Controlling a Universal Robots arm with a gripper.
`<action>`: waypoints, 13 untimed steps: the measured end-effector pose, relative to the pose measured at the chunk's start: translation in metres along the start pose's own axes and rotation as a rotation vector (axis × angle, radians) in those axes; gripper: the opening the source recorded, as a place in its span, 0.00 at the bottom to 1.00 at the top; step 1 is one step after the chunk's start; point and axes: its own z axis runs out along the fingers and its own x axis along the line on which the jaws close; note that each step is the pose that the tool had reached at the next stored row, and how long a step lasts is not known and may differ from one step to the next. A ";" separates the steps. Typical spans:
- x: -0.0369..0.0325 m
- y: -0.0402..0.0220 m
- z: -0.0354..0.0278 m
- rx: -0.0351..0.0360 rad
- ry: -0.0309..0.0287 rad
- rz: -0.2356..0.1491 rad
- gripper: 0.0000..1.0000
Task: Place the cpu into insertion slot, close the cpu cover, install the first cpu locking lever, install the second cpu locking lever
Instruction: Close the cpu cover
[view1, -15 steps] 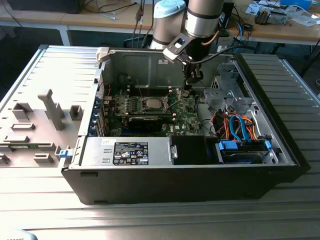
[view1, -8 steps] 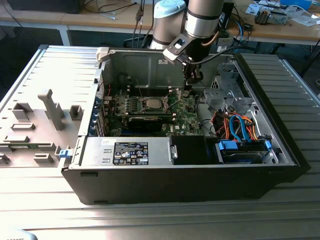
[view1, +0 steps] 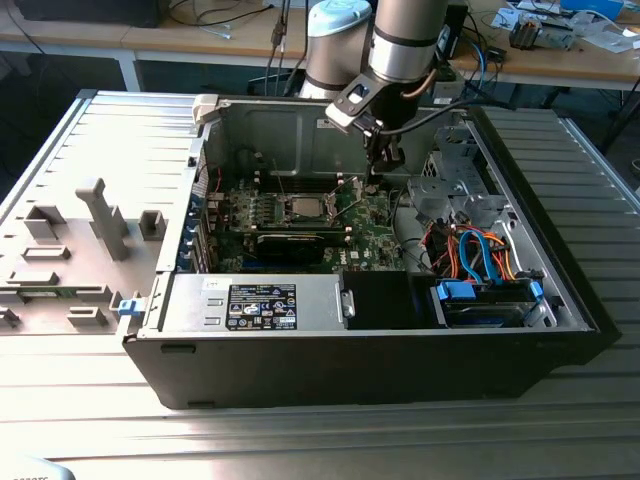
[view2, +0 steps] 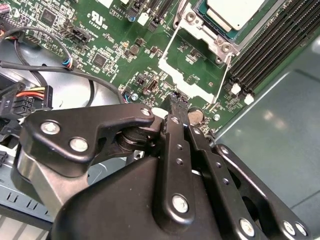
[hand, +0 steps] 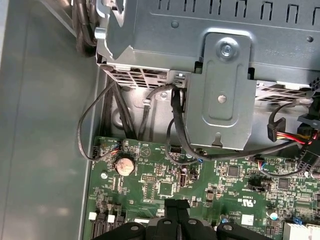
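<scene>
Fingers (view2: 174, 135), pressed together and empty, I think to serve as a pushing tip, hang beside the open cover (view2: 170, 69); the cpu (view2: 235, 12) already lies in the slot (view2: 220, 45).

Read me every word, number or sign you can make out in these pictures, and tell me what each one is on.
Black label on the silver power-supply box: print too small to read.
Green motherboard: white markings, among them a legible "RU" mark.
White sticker on the motherboard: unreadable.
</scene>
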 end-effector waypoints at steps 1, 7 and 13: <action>0.0000 0.0000 0.0008 0.0000 0.0000 0.000 0.11; 0.0000 0.0000 0.0016 -0.0003 0.0027 0.000 0.11; -0.0003 0.0028 0.0071 0.0005 0.0027 0.000 0.11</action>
